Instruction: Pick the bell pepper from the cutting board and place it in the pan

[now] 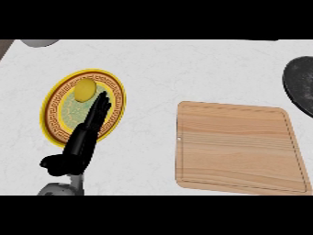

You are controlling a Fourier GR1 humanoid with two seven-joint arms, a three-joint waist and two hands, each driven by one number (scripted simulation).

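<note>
Showing no bell pepper where the task expects it, the wooden cutting board (240,151) lies bare at the centre right of the white tabletop (159,73). The likelier candidate is a red item barely in view at the pan's far right edge, not the yellow rounded item (83,90) on the upper part of a yellow-rimmed plate (49,112) at the left; whether the red one is the pepper cannot be told for sure. The left hand (83,140) reaches over that plate from the lower edge. Its fingers (101,104) are straight and together, holding nothing, with the tips just beside the yellow item on its right. Of the right hand only a black fingertip shows, at the right edge over the pan. The dark pan (308,87) sits at the far right edge, partly cut off, well apart from the plate with the board between them.

To do this step well, the left hand likely need not take the yellow item, as the pepper seems to be at the pan already with the right hand. The right hand's fingers should spread to let it go. A rounded item may roll, so letting go low in the pan seems wise. No lift from the plate or long carry across the board seems needed.
</note>
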